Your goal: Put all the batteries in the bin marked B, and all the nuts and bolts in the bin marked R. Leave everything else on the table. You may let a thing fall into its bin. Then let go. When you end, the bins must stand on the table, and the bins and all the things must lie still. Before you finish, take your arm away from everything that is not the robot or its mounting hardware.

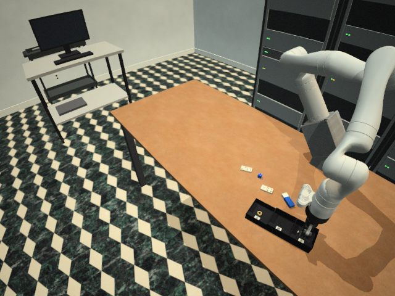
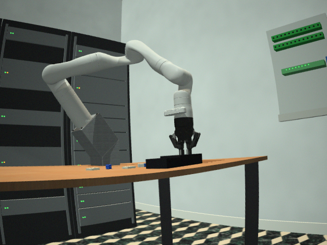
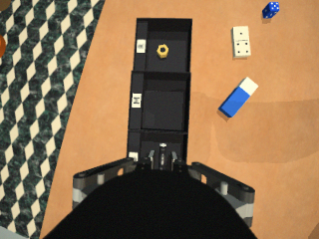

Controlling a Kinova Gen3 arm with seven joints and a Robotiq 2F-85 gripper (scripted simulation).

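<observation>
The black three-bin tray (image 1: pixel 273 220) (image 2: pixel 158 163) (image 3: pixel 188 100) stands on the table. A brass nut (image 1: pixel 259 213) (image 3: pixel 162 51) lies in its far end bin. The middle bin looks empty. The letters on the white labels are too small to read surely. My gripper (image 1: pixel 307 234) (image 2: pixel 185 152) (image 3: pixel 162 157) points down at the near end bin, its fingertips partly hidden by the tray wall in the exterior view. It is open a little. A slim grey metal piece (image 3: pixel 162 148) with a light end shows between the parted fingers, not held; I cannot tell whether it is a bolt or a battery.
A blue and white eraser (image 1: pixel 287 200) (image 3: pixel 238 98) lies beside the tray. A domino (image 1: pixel 266 189) (image 3: pixel 241 42), a blue die (image 1: pixel 260 175) (image 2: pixel 108 166) (image 3: pixel 270 10) and another domino (image 1: pixel 246 168) (image 2: pixel 92 169) lie farther off. The table edge runs along the tray's label side.
</observation>
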